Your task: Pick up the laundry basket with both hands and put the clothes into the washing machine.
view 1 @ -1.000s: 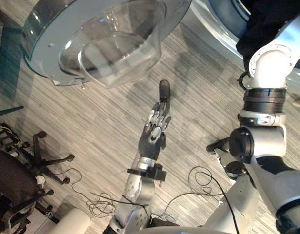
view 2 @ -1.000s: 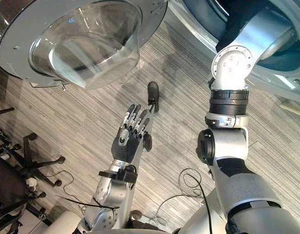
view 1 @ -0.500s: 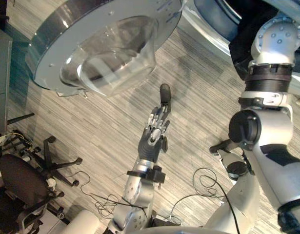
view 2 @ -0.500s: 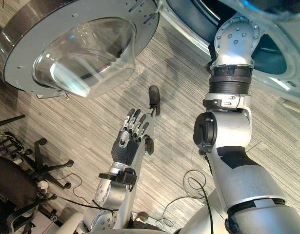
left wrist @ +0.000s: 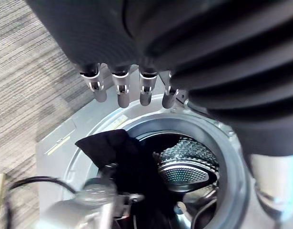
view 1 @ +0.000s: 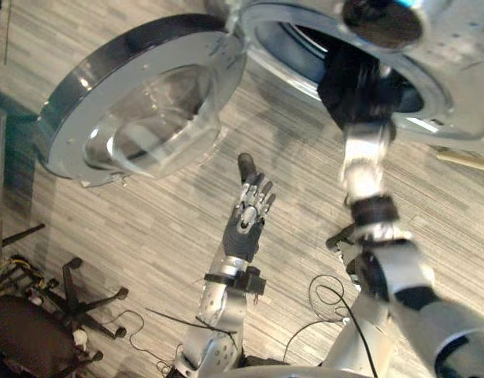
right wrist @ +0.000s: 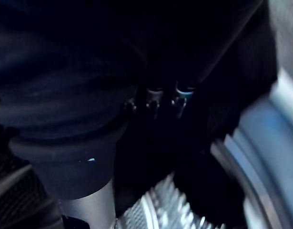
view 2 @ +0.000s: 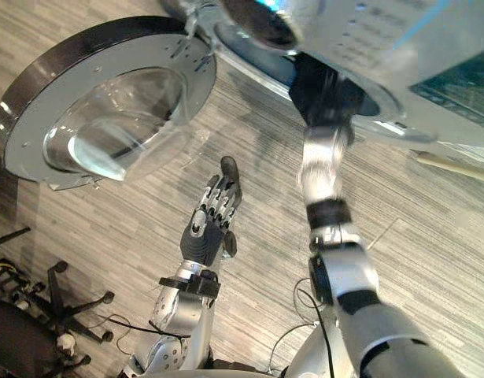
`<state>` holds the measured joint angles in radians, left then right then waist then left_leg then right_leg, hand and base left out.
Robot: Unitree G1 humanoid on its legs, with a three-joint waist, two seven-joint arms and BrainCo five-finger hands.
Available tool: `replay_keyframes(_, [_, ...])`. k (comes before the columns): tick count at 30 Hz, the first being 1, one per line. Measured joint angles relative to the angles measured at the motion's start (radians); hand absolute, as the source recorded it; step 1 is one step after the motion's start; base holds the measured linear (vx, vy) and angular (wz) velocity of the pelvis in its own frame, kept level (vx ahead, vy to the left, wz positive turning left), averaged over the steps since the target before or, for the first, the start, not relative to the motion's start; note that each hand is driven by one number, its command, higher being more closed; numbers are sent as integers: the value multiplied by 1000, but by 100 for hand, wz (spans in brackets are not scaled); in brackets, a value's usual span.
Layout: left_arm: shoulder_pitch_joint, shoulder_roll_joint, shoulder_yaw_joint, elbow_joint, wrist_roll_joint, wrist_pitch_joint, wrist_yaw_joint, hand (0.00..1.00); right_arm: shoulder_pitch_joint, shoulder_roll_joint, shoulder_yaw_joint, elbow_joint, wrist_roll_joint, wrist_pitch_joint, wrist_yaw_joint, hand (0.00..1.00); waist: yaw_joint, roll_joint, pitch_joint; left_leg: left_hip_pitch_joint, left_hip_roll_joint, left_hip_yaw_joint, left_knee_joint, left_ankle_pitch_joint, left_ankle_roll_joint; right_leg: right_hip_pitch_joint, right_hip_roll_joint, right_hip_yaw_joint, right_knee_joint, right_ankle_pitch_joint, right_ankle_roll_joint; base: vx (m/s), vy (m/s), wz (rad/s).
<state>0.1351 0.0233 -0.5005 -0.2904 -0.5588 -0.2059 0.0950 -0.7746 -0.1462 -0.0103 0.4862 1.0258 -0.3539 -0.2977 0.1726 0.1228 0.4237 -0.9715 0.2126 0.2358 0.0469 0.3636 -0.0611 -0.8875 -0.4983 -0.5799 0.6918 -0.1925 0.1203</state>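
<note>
Right hand (right wrist: 156, 100) is in through the mouth of the washing machine (view 1: 438, 98), buried in the black garment (view 1: 353, 79) that hangs over the lip of the opening, part in the drum (left wrist: 189, 164) and part out; whether that hand grips the cloth I cannot tell. Left hand (view 1: 248, 216) hovers open and straight-fingered over the floor (view 1: 147, 228) in front of the machine, just below its swung-open door (view 1: 139, 118), holding nothing. To do this well, I'd say push the cloth deep past the rim so nothing trails outside, then pull out straight without dragging it back.
</note>
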Motion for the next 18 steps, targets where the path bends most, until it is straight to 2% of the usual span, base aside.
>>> replay_keyframes(3, [1, 1, 85, 4, 9, 1, 3, 0, 314, 19, 91, -209, -136, 47, 56, 0, -25, -6, -3, 4, 24, -2, 36, -14, -10, 21, 20, -3, -5, 0, -1, -21, -99, -12])
replay_keyframes(4, [3, 2, 97, 5, 10, 1, 0, 0, 372, 19, 99, -242, -170, 58, 80, 0, -26, -9, -4, 8, 30, -3, 42, -22, -13, 28, 25, -2, -7, 0, -1, -37, -115, -10])
replay_keyframes(5, [9, 3, 113, 6, 10, 0, -6, 0, 476, 6, 116, -296, -236, 70, 132, 0, -30, -14, -7, 19, 33, -9, 51, -33, -13, 47, 29, -5, -9, -2, -3, -32, -92, -5])
replay_keyframes(6, [22, 7, 119, 7, 11, -1, -14, 0, 543, -8, 124, -319, -272, 80, 174, 0, -38, -23, -11, 26, 35, -13, 61, -48, -16, 58, 31, -6, -10, -4, -4, -30, -76, -4])
replay_keyframes(7, [48, 28, 119, 8, 14, -2, -33, 0, 616, -22, 128, -322, -300, 95, 221, 0, -50, -44, -22, 34, 38, -12, 70, -70, -18, 69, 35, -3, -14, -6, -2, -25, -56, -4])
replay_keyframes(10, [76, 83, 120, 35, 26, 3, -69, 0, 757, -28, 91, -304, -331, 116, 285, 0, -54, -75, -38, 67, 50, -13, 75, -81, -19, 121, 51, -16, -36, -10, 3, -32, -66, -2])
replay_keyframes(13, [101, 113, 125, 36, 37, 3, -74, 0, 797, -33, 59, -266, -332, 135, 300, 0, -53, -99, -52, 78, 48, -12, 72, -81, -19, 139, 58, -21, -45, -11, 3, -24, -58, 4])
replay_keyframes(15, [107, 120, 126, 43, 44, 5, -74, 0, 788, -40, 41, -251, -344, 139, 297, 0, -51, -103, -54, 77, 46, -14, 71, -81, -19, 140, 55, -24, -46, -11, 3, -25, -60, 5])
replay_keyframes(18, [117, 118, 143, 45, 43, 5, -72, 0, 624, -40, -11, -84, -365, 146, 267, 0, -51, -104, -54, 75, 30, -15, 71, -79, -20, 134, 44, -23, -43, -10, 4, -28, -64, 4])
